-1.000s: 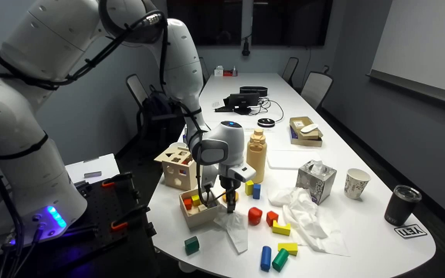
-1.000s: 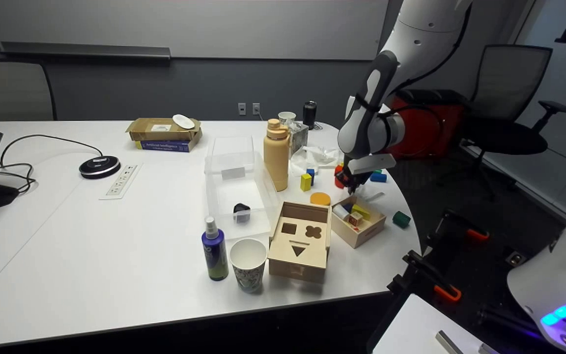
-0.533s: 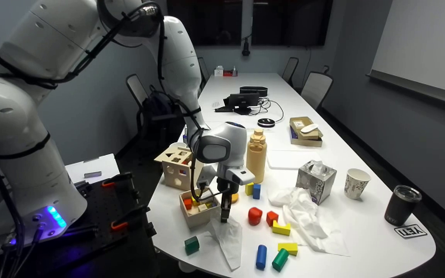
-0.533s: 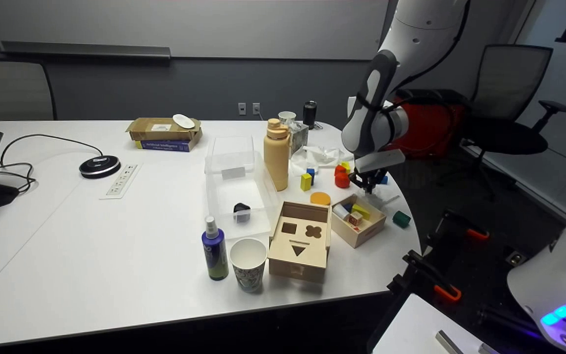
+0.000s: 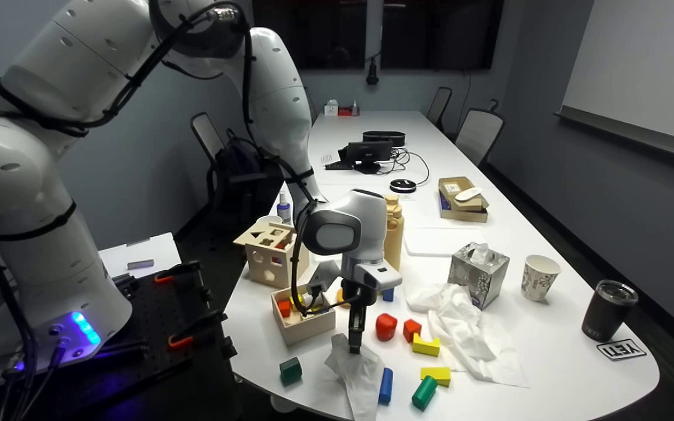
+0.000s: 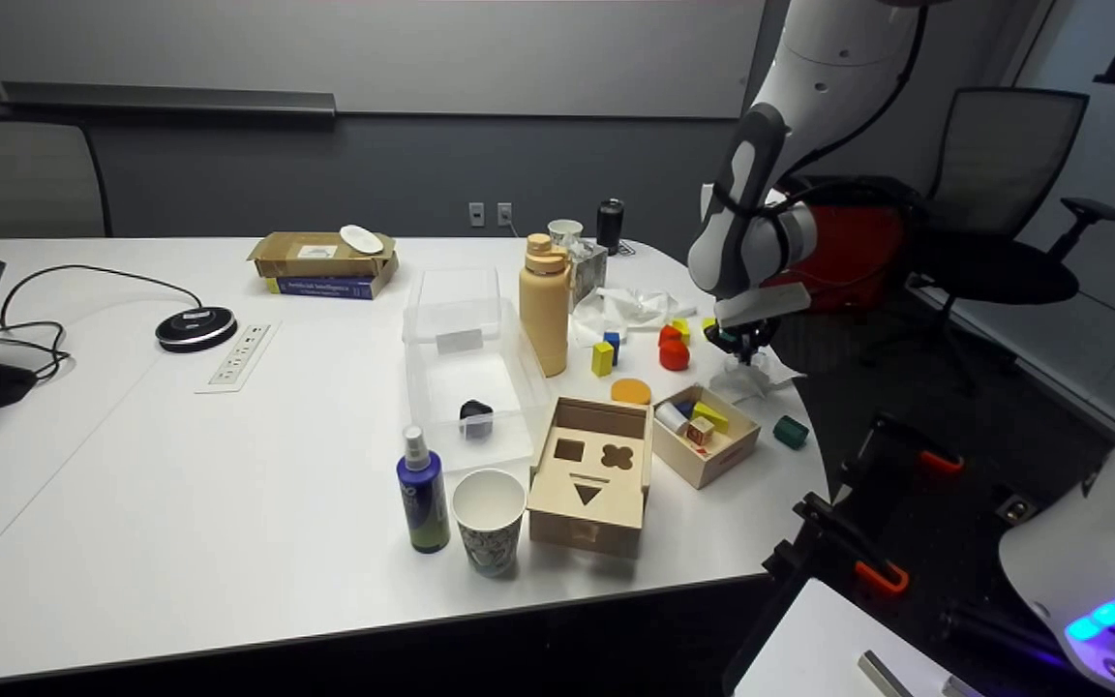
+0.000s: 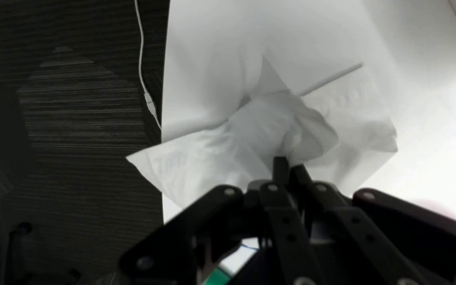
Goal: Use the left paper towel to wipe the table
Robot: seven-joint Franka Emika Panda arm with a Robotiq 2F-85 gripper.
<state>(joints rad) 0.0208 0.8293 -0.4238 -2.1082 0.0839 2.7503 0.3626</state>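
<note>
"Towel (image 5: 362,377) first: where is it, and what has it?"

"On the table (image 6: 257,465), by the rounded end, one of its corners reaching out past the edge. The gripper (image 7: 289,163) has its jaws drawn nearly together, and a bunched fold looks caught between them. I'd call this moving the towel, not wiping, with plenty of surface left."

"How would you do it well?"

"Press low so the paper lies flat, and bring that stray corner in from the edge before any long stroke. Then take short, overlapping passes along the rounded end. Mind the blue cylinder (image 5: 385,386): I can't tell whether it touches the towel, and a nudge might roll it off that edge. The dark green block (image 5: 290,371) sits near the edge too."

"Count the rest for me."

"Loose, two red blocks (image 5: 386,327), three yellow blocks (image 6: 602,358), two blue blocks (image 6: 613,346) including that cylinder, two green blocks (image 5: 425,392) including the dark one, and one orange disc (image 6: 630,391). The wooden tray (image 5: 308,331) holds more; I can't count those surely. One second towel (image 5: 460,327), crumpled beside one tissue box (image 5: 477,275). Two paper cups (image 5: 540,279): one toward the long edge under the whiteboard (image 5: 641,70), one by the opposite long edge, next to one spray bottle (image 6: 424,494) and one shape box (image 6: 588,530). One black tumbler (image 5: 608,313), one tan bottle (image 6: 545,310)."
</note>
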